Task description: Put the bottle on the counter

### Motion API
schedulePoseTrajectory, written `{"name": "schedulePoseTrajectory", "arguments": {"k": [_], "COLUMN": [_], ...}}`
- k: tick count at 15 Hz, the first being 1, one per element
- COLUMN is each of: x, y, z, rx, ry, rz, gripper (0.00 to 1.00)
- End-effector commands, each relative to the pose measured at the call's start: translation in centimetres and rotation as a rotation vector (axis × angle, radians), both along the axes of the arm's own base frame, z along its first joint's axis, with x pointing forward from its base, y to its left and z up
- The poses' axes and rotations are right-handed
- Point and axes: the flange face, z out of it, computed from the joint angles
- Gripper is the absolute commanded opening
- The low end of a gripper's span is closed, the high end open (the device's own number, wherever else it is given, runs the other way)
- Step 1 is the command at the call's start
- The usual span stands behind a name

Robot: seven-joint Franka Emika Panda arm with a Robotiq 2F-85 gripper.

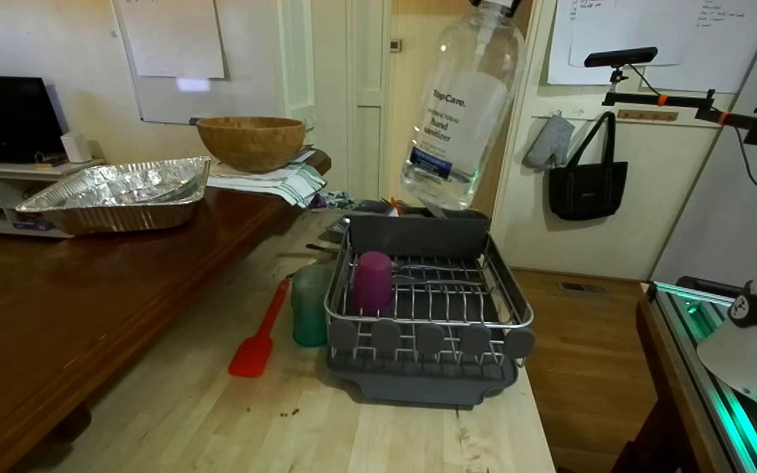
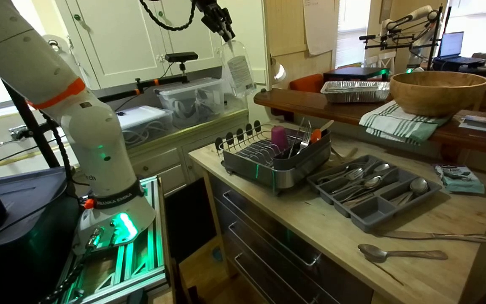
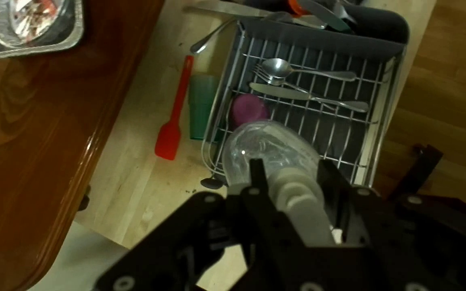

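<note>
My gripper (image 2: 228,36) is shut on the pale pump neck of the clear bottle (image 1: 460,125). The bottle hangs in the air, base down and a little tilted, with a label reading hand sanitizer and a little liquid inside. It also shows in an exterior view (image 2: 238,69) and, from above, in the wrist view (image 3: 265,145). The wrist view shows the black fingers (image 3: 291,163) on either side of the neck. The pale-wood counter (image 1: 326,427) lies below the bottle; it also shows in an exterior view (image 2: 306,223) and the wrist view (image 3: 136,173).
A dish rack (image 1: 424,387) with a purple cup (image 1: 372,282) and cutlery stands on the counter. A green cup (image 1: 310,305) and red spatula (image 1: 257,348) lie beside it. A cutlery tray (image 2: 373,190) sits behind. A raised brown wooden top (image 1: 122,282) borders one side.
</note>
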Motion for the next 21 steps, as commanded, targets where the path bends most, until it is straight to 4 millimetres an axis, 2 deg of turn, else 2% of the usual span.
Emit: {"name": "schedulePoseTrajectory", "arguments": {"k": [1,3,6,10,11,13,16,17,21], "x": [4.2,6.1,8.4,10.7,9.2,10.2,10.8,10.8,13.4], "y": [0.5,0.5,1.6,5.8,3.8,5.6,6.1,6.0,6.6], "z": [3.8,5.6,6.9,6.8,6.4,6.1,5.8,5.9,5.5], "rx": [-0.025,0.006,-0.006,0.012,-0.009,0.003,0.008,0.009,-0.029], "ry": [-0.049,-0.086,-0.093,-0.058,-0.073,-0.068,-0.066,-0.067,-0.042], "rz": [0.19,0.294,0.428,0.521,0.48,0.503,0.507,0.506,0.572], "gripper": [0.12,0.12,0.12,0.12,0.37,0.37,0.37,0.12,0.12]}}
